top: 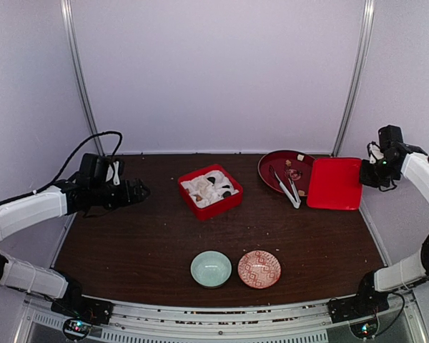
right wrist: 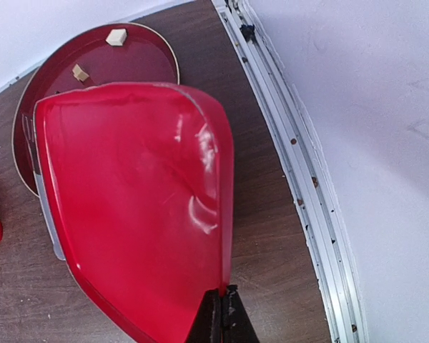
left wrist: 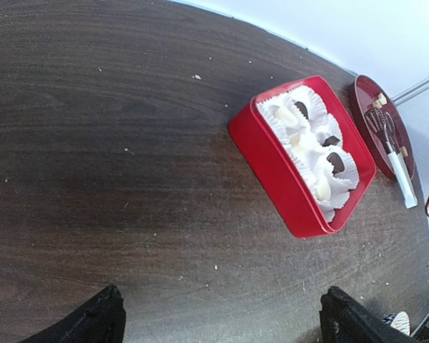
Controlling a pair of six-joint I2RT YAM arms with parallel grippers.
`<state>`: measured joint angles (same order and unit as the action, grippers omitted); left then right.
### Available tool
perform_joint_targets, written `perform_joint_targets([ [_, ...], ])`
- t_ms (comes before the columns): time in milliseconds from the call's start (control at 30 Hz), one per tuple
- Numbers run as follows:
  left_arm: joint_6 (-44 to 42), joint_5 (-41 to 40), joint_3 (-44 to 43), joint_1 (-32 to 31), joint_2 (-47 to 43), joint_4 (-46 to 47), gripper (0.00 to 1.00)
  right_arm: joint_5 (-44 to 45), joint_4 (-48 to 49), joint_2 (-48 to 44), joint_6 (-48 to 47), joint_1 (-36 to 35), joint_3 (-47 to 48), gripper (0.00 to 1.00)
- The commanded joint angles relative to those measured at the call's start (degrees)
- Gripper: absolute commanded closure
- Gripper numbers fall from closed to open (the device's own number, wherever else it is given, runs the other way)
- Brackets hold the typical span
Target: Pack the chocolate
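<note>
A red box [top: 200,204] stands mid-table, filled with white paper cups; some cups hold dark chocolate [left wrist: 301,109]. More chocolate pieces [right wrist: 116,36] lie on a dark red round plate [top: 275,161] along with silver tongs [top: 287,189]. At the table's right edge my right gripper [right wrist: 222,300] is shut on the rim of the red lid [right wrist: 129,207], which hangs tilted beside the plate. My left gripper [left wrist: 222,321] is open over bare wood left of the red box [left wrist: 279,171], its fingers [left wrist: 100,321] wide apart with nothing between them.
A pale green bowl [top: 211,269] and a red patterned bowl [top: 259,269] stand side by side near the front edge. A metal rail [right wrist: 293,143] and white wall run along the table's right side.
</note>
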<state>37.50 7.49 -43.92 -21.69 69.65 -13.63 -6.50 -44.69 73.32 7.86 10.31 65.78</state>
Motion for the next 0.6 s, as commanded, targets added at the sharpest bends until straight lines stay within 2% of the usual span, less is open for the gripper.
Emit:
perform_joint_targets([
  [0, -2.79, 0.43, -3.18, 0.38, -0.44, 1.50, 0.02, -4.44, 2.16, -4.49, 0.24, -0.26, 3.01, 1.00],
  [100, -4.53, 2.01, -4.00, 0.35, -0.98, 2.10, 0.02, -9.42, 3.38, -5.72, 1.38, -0.99, 3.44, 1.00],
  [233, -6.24, 8.13, -4.56, 0.24, -2.08, 5.49, 0.02, -13.46, 6.00, -6.10, 3.70, -5.11, 3.52, 1.00],
  [400, -5.49, 18.33, -6.97, -2.49, -1.31, 12.22, 0.02, -13.27, 10.73, -3.44, 8.11, -14.16, 4.77, 1.00],
  [567, -4.57, 18.86, -11.05, -8.65, 1.43, 15.48, 0.02, -10.58, 14.45, 2.89, 11.36, -24.83, 9.15, 1.00],
])
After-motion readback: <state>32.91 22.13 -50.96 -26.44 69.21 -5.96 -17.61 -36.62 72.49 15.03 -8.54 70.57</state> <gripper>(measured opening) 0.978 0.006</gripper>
